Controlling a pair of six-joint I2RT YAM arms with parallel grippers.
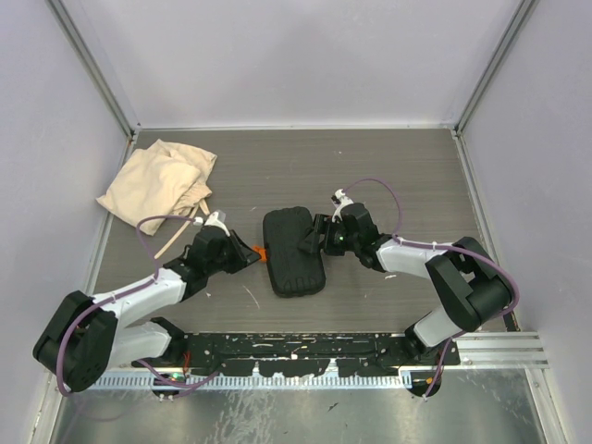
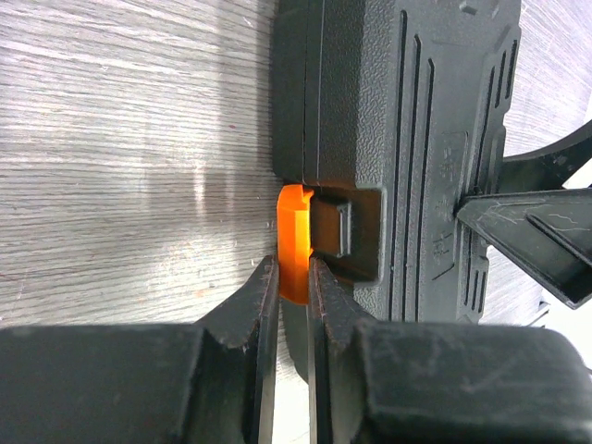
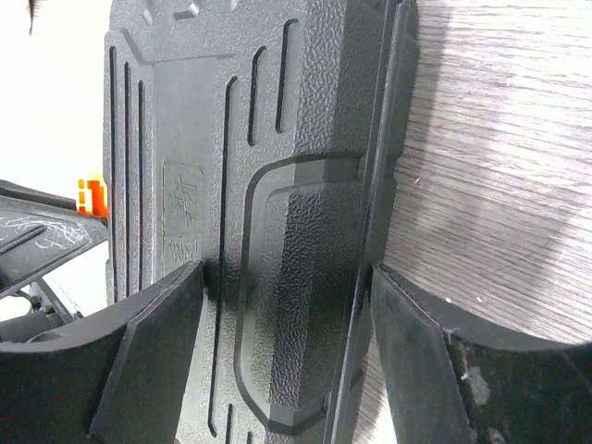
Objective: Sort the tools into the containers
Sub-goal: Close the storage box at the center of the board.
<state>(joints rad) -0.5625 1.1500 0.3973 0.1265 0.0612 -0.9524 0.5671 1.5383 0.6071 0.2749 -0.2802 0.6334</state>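
Gripping the shut black case (image 1: 294, 254) are left pincer (image 2: 292, 270) and right pincer (image 3: 287, 273).

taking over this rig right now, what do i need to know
Left gripper: jaws pinched on the orange latch at the left edge of the black tool case.
Right gripper: jaws clamped across the case's opposite edge, bracing it.
Things: the case lies closed mid-table, and no tools are in view. A beige cloth bag lies at the far left.
Done: nothing visibly sorted.
Left: probably release the latch, open the case, then sort whatever tools it holds.
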